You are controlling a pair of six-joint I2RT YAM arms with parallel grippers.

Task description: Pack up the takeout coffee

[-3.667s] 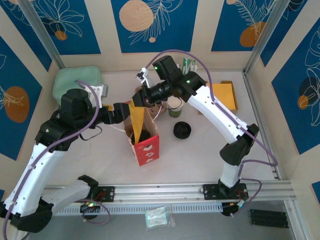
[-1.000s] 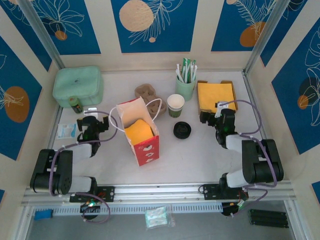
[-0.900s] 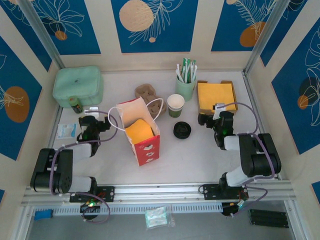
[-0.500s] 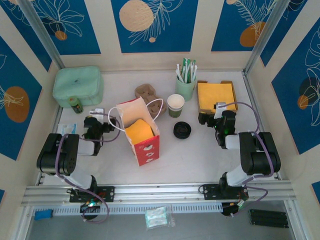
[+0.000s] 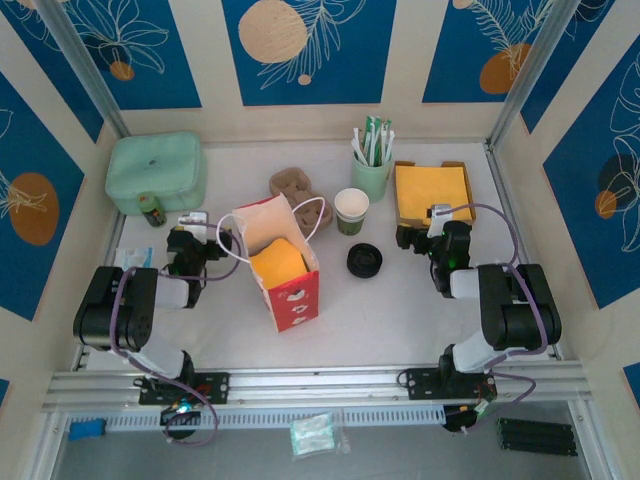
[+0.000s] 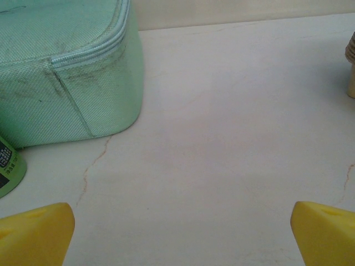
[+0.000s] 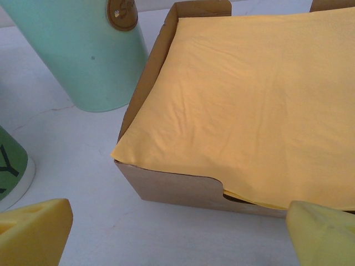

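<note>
- Takeout coffee: judged to sit inside the upright bag [image 5: 292,292], hidden beneath a yellow napkin [image 5: 277,262].
- Left gripper [image 6: 177,233] and right gripper [image 7: 177,233]: both spread, empty, well apart from the bag.
- Step judged to be parking: keep the arms clear of the bag.
- Earlier, both arms reached over the bag and a dark lid showed inside; now they are folded back.

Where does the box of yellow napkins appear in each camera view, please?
Top external: the napkin box sits at the back right of the table.
Right wrist: the napkin box takes up the centre and right, its cardboard front wall facing the camera.
Left wrist: this camera looks at the mint-green case, across the table from the box.
Shared landmark: the mint-green tumbler stands just left of the box in the top and right wrist views.
</note>
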